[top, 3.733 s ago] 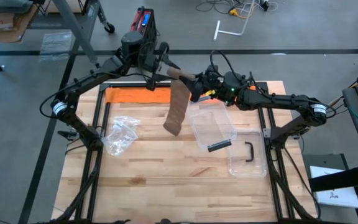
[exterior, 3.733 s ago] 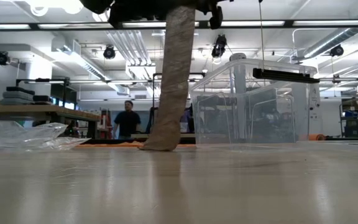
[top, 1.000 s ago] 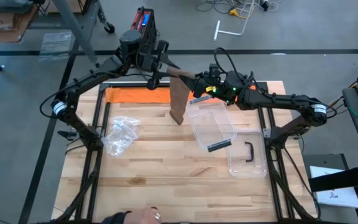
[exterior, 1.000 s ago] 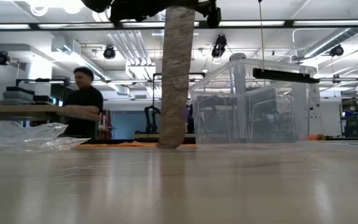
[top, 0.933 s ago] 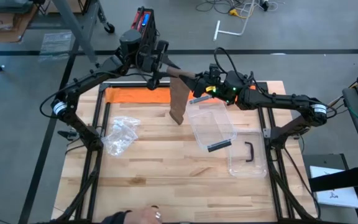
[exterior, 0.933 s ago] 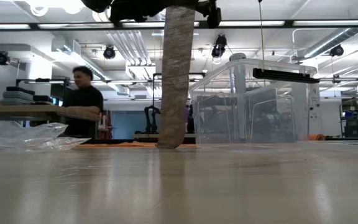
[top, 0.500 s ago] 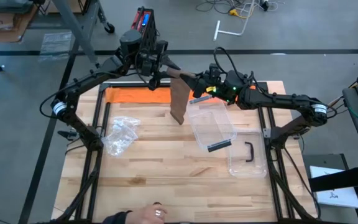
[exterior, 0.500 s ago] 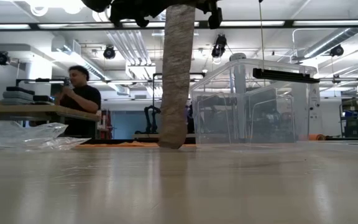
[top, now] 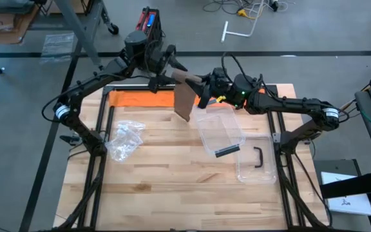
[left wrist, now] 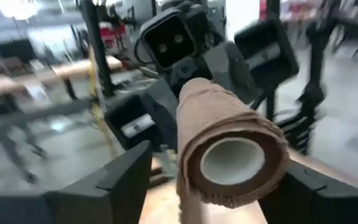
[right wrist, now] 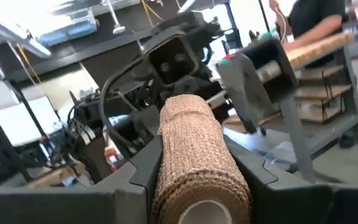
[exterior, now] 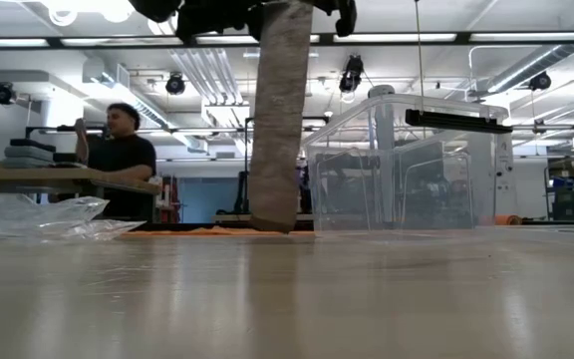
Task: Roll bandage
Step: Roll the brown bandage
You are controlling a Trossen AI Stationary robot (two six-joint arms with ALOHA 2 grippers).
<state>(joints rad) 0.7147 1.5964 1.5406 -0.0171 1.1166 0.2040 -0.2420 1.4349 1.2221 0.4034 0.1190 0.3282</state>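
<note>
Bandage [top: 183, 102] tail hangs straight down from the roll [left wrist: 229, 146], lower end just above the table [top: 172, 187]. Roll axis runs level, gripper to gripper. Right gripper [right wrist: 194, 177] clamped on the roll; left gripper [left wrist: 210, 180] spread, fingers clear either side.

Near half of the wooden table [top: 192, 193] is bare, so approach from the front edge is open. Far half is crowded: both arms meet over the far-centre with the bandage roll [top: 187, 78] between them and its loose tail [exterior: 275, 120] hanging down to the tabletop, orange mat [top: 140, 98] behind it. Crumpled plastic bag [top: 124, 139] blocks the left side, clear bin [top: 221, 127] and its lid [top: 256, 162] block the right; the lane between bag and bin is free.
</note>
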